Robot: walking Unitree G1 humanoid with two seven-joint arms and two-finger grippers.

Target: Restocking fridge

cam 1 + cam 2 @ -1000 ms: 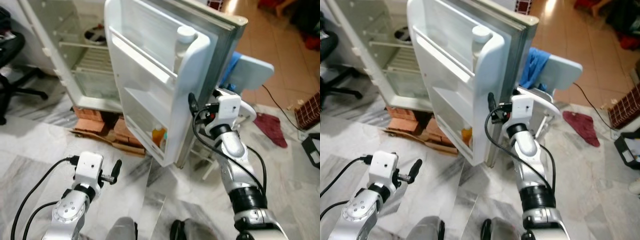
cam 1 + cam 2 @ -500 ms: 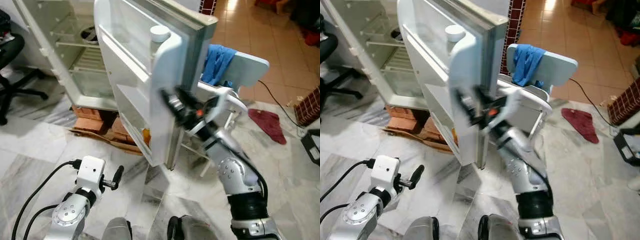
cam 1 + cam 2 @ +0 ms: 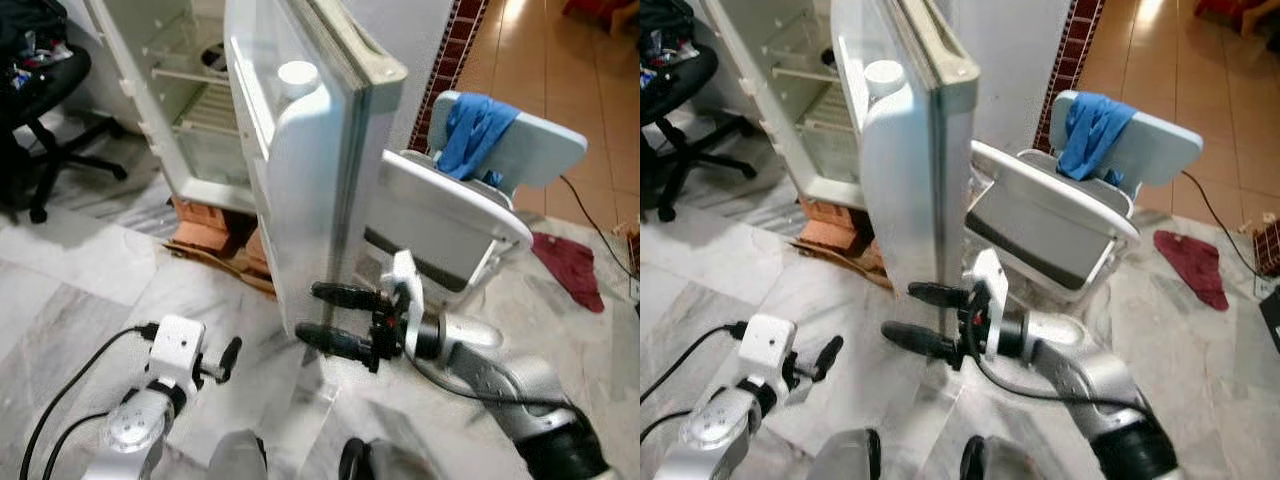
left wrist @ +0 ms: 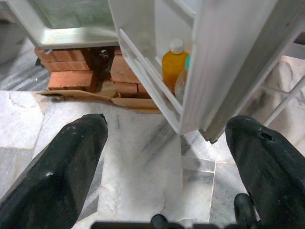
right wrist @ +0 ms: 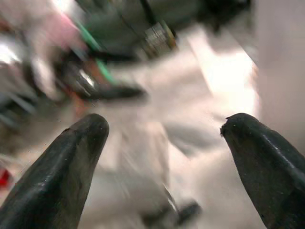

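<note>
The white fridge (image 3: 190, 90) stands open, its door (image 3: 320, 170) turned edge-on to me. A white-capped bottle (image 3: 297, 76) sits in the door's top shelf. In the left wrist view an orange bottle (image 4: 171, 67) stands in the door's bottom shelf. My right gripper (image 3: 320, 317) is open, fingers pointing left at the door's lower outer corner; whether it touches I cannot tell. Its wrist view is blurred, with the fingers (image 5: 62, 176) wide apart. My left gripper (image 3: 228, 355) hangs low over the marble floor, open and holding nothing, with its fingers (image 4: 62, 176) spread.
Bricks (image 4: 71, 76) and cardboard (image 3: 215, 255) lie under the fridge. A pale chair (image 3: 450, 215) with a blue cloth (image 3: 480, 130) stands right behind the door. A black office chair (image 3: 40, 90) is at the far left, a red rag (image 3: 570, 270) on the floor to the right.
The view has shifted. The door now stands more edge-on. My right gripper has moved sideways and slightly down, to the door's bottom corner. The left arm has barely moved.
</note>
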